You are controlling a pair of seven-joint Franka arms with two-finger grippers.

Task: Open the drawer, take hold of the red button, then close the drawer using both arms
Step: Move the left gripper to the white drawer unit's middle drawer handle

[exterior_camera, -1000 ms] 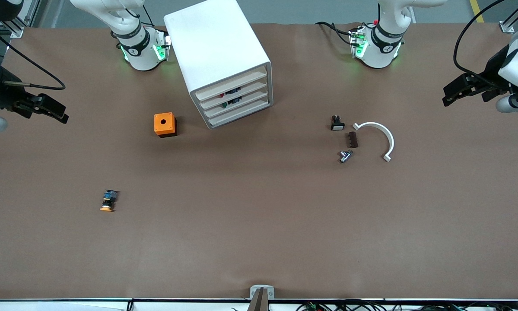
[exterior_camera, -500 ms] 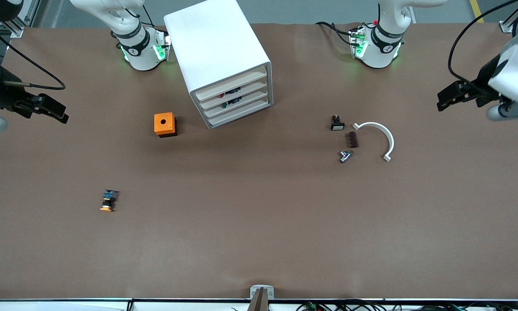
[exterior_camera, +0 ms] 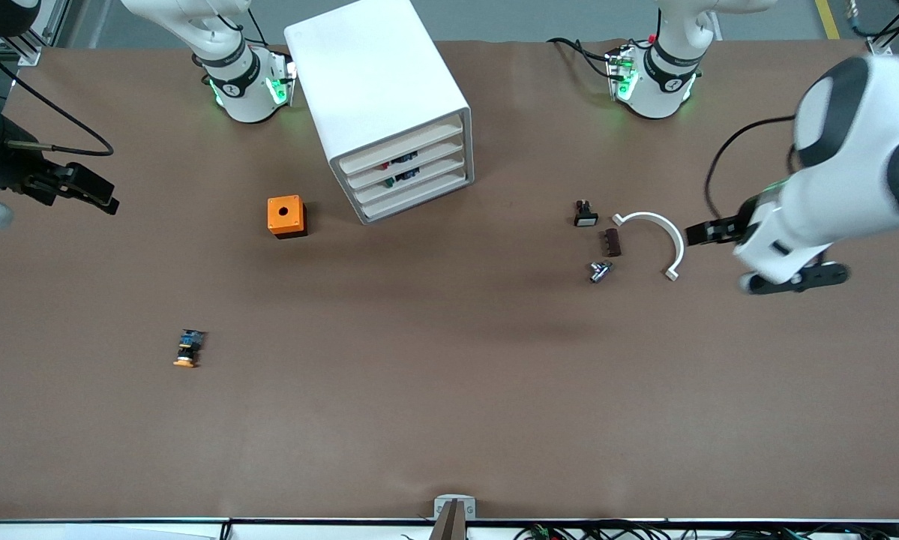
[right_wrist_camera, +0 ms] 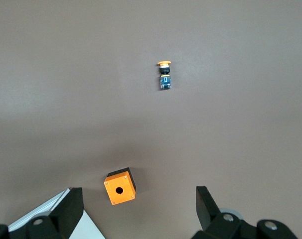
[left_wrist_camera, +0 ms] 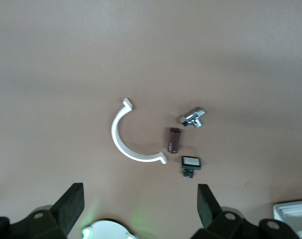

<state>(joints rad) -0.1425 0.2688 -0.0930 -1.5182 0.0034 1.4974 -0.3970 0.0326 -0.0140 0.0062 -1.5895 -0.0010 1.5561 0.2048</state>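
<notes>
The white cabinet (exterior_camera: pixel 380 97) stands at the counter's (exterior_camera: pixel 449 390) edge along the robots' bases, between the two bases, its four drawers all pushed in. The drawer (exterior_camera: pixel 406 160) — second from the top — is shut, and through its front a small red-and-dark shape shows, most likely the button (exterior_camera: pixel 400 159), though it is too small to make out fully.

The left claw (exterior_camera: pixel 695 235) hangs in the air over the counter toward the left arm's end, just beside a white curved clip (exterior_camera: pixel 657 236); in the left wrist view its two fingers (left_wrist_camera: pixel 71 205) stand wide apart with nothing between them. Near the clip lie a small brown block (exterior_camera: pixel 612 242), a little metal fitting (exterior_camera: pixel 599 271) and a small black switch (exterior_camera: pixel 585 214).

The right claw (exterior_camera: pixel 89 190) waits over the right arm's end of the counter, fingers spread and empty. An orange cube (exterior_camera: pixel 286 216) sits beside the cabinet, and an orange-capped button (exterior_camera: pixel 188 349) lies nearer the front edge.
</notes>
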